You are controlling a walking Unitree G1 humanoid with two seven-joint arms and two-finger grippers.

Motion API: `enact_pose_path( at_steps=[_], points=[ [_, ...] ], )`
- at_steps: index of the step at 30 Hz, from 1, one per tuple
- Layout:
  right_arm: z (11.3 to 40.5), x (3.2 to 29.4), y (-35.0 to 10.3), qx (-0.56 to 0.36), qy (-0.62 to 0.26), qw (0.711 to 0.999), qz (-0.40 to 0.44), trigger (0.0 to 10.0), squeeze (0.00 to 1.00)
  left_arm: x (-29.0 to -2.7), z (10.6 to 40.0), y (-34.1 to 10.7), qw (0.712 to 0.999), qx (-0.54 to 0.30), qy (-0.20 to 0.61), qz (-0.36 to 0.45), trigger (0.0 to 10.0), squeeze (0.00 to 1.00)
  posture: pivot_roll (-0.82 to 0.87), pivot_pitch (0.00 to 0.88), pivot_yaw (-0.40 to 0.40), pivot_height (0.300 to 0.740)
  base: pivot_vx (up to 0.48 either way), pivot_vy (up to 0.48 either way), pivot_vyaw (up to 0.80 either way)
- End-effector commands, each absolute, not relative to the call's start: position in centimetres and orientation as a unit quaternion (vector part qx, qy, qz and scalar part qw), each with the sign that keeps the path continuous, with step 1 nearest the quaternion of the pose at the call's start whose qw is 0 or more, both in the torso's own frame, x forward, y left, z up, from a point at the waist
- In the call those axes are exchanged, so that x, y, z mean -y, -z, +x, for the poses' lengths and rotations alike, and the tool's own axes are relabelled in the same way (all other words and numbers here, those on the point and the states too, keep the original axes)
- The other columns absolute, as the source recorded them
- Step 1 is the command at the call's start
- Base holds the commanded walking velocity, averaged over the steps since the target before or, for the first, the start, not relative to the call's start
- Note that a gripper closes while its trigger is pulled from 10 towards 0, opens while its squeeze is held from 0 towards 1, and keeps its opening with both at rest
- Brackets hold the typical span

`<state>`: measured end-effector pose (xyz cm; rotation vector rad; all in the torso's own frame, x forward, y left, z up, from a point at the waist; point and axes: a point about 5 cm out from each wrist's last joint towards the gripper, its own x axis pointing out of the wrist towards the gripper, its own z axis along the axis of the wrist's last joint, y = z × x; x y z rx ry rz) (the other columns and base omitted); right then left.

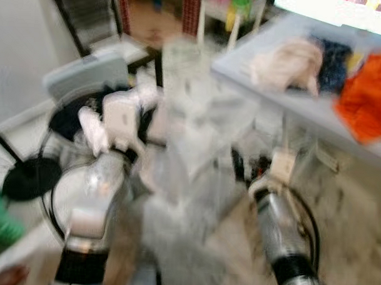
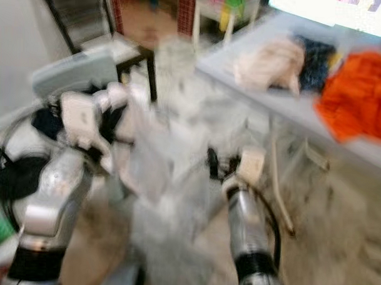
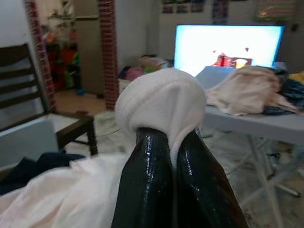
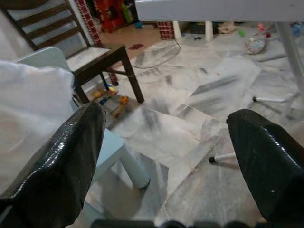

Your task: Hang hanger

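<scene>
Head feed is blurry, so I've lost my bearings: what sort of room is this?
Likely a home living room: a lit TV, a wooden chair on marble floor, and clothes piled on a folding table.

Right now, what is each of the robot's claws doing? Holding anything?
Left gripper: closed, pinching a fold of white cloth.
Right gripper: open wide, nothing between its fingers.

Soft white cloth (matt), glossy black fingers, polished marble floor, dark wooden chair
</scene>
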<state>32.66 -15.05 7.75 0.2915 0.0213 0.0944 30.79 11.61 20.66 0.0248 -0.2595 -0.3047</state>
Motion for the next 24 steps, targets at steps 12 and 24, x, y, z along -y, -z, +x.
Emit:
enact_pose_path(
  at_steps=[12, 24],
  points=[
    [33.0, 16.1, -8.6, 0.011, -0.015, 0.989, 0.144, 10.0, 0.00, -2.8, 34.0, -25.7, 0.935, 0.206, 0.288, 0.011, 10.0, 0.00, 0.15, 0.131, -0.041, 0.740, 0.000, 0.000, 0.00],
    [32.8, 16.9, -8.5, 0.015, 0.007, 0.990, 0.137, 10.0, 0.00, -0.7, 35.1, -28.0, 0.918, 0.244, 0.312, -0.014, 10.0, 0.00, 0.11, 0.128, -0.030, 0.740, 0.000, 0.000, 0.00]
  ],
)
